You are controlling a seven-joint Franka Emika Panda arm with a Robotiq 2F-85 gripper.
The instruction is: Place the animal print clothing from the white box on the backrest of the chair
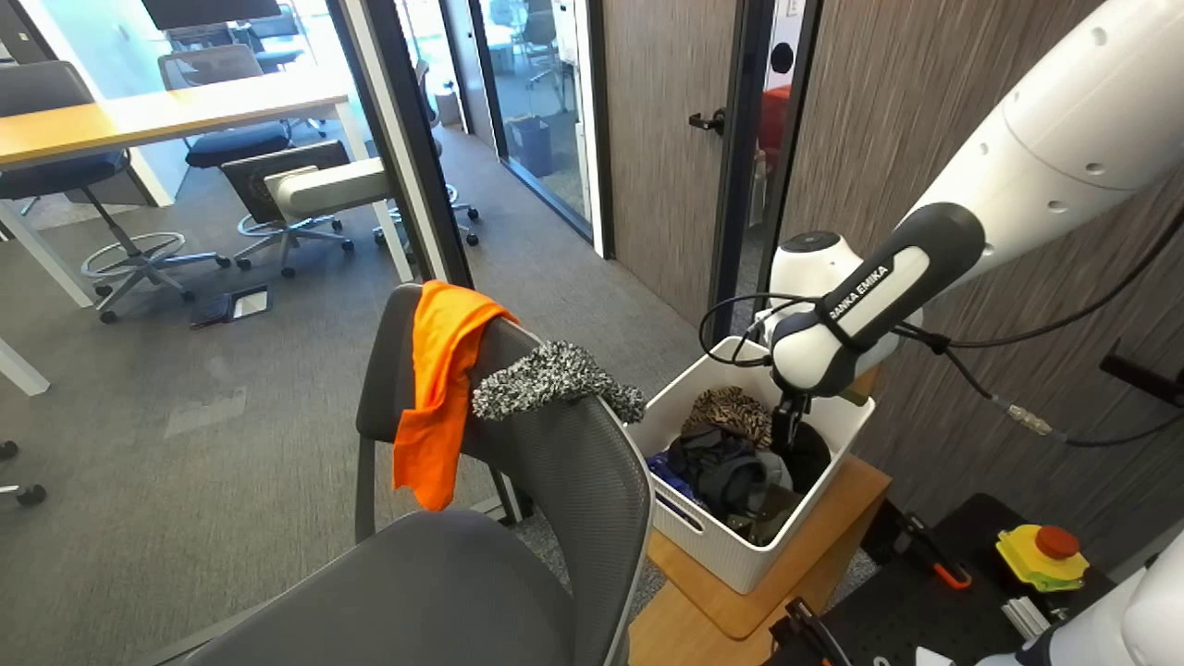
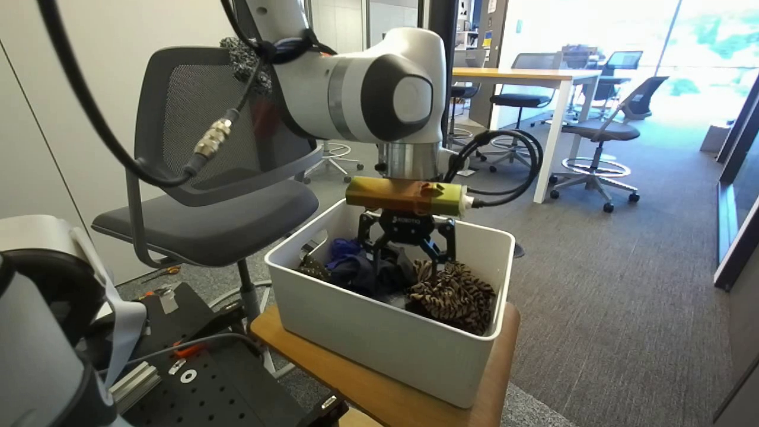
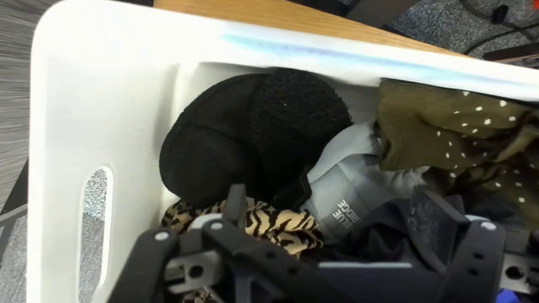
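The animal print clothing [image 2: 453, 296], tan with black stripes, lies bunched at one end inside the white box [image 2: 379, 344]. It also shows in an exterior view [image 1: 731, 412] and partly behind a finger in the wrist view [image 3: 280, 227]. My gripper [image 2: 406, 273] points down inside the box, fingers apart. In the wrist view, my gripper [image 3: 337, 214] has one finger over the animal print clothing and the other over dark cloth; nothing is clamped between them. The chair's backrest [image 1: 578, 472] stands beside the box. It also shows in an exterior view [image 2: 195, 112].
An orange cloth [image 1: 444, 388] and a black-and-white fuzzy item [image 1: 555, 379] hang over the backrest. The box also holds a black item [image 3: 252, 130], a grey cloth [image 3: 343, 181] and an olive dotted cloth [image 3: 454, 130]. A wooden stand [image 1: 712, 606] supports the box.
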